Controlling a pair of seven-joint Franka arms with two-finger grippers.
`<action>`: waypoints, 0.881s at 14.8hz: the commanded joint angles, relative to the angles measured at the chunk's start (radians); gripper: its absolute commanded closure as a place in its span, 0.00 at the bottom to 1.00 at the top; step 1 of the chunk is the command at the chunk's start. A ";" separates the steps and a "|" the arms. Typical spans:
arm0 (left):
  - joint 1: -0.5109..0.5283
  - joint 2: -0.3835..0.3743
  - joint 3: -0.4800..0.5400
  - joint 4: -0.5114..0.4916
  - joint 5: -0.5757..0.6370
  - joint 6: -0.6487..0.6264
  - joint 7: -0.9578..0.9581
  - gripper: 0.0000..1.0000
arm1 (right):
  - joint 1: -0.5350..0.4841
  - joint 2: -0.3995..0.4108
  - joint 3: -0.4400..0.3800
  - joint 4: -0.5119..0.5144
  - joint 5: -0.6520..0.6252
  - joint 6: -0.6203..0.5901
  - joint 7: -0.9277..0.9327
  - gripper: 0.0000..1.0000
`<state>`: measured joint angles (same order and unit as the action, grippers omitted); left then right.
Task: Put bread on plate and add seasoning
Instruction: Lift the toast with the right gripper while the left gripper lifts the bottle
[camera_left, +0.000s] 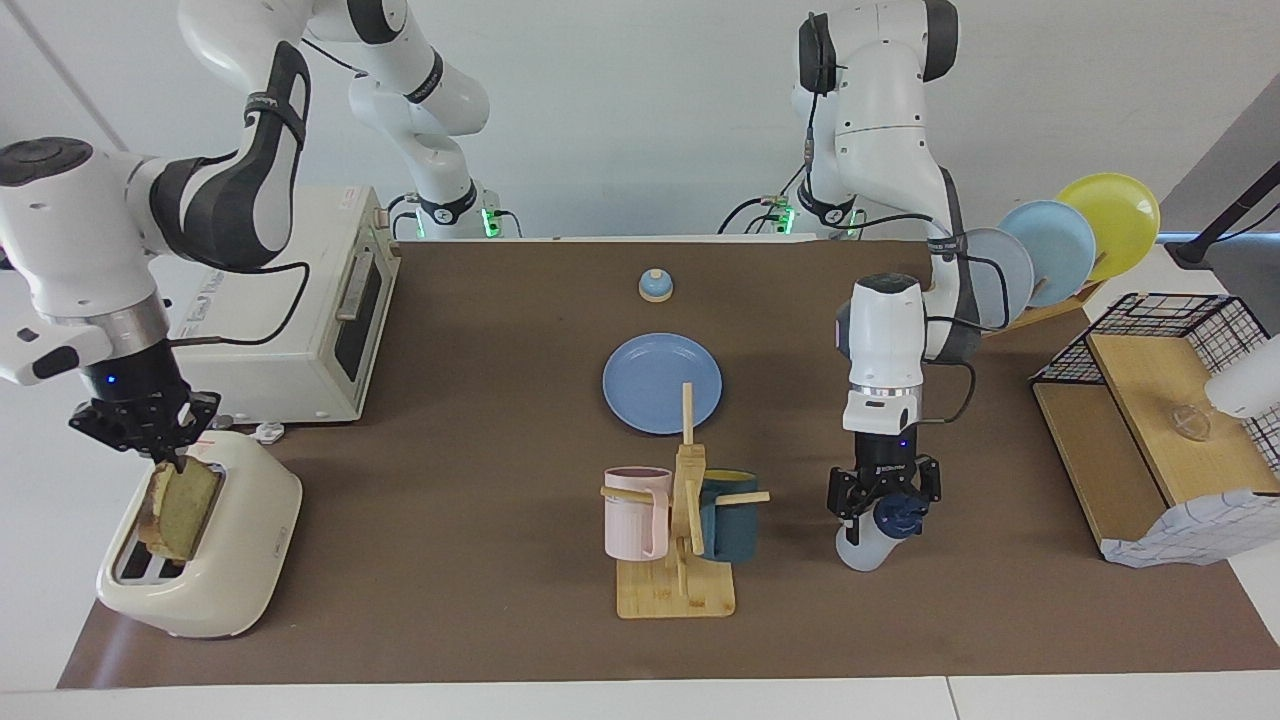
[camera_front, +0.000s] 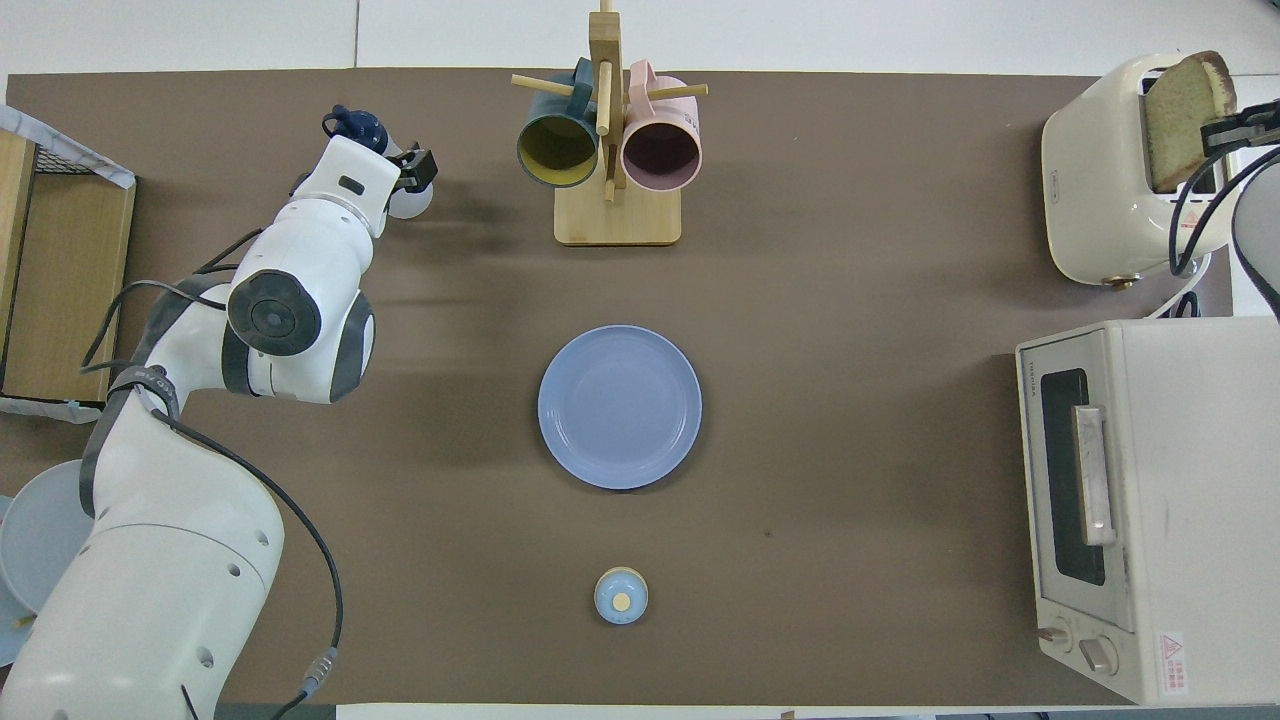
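Note:
The bread stands upright in the slot of a cream toaster at the right arm's end of the table. My right gripper is shut on the bread's top edge. The blue plate lies bare at the table's middle. The seasoning stands farther from the robots than the plate, toward the left arm's end. My left gripper is down over it and open, with a finger on each side of the neck under the navy cap.
A white toaster oven sits beside the toaster, nearer to the robots. A wooden mug rack with a pink and a teal mug stands beside the seasoning. A small bell, a plate rack and a wire basket are also there.

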<state>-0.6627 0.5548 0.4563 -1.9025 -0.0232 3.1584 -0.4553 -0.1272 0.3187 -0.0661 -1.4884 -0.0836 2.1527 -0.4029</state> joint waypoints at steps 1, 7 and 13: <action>-0.002 0.020 0.005 0.020 -0.012 0.002 -0.017 0.00 | -0.003 -0.038 0.020 0.051 -0.050 -0.112 -0.040 1.00; -0.002 0.020 0.004 0.008 -0.014 0.040 -0.052 0.27 | -0.003 -0.174 0.147 0.054 -0.031 -0.290 -0.030 1.00; 0.000 0.019 0.004 0.010 -0.014 0.043 -0.066 0.45 | 0.035 -0.227 0.314 0.017 0.156 -0.445 0.422 1.00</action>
<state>-0.6626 0.5600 0.4563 -1.9026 -0.0233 3.1790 -0.5111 -0.1033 0.1145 0.2166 -1.4304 0.0217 1.7197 -0.1010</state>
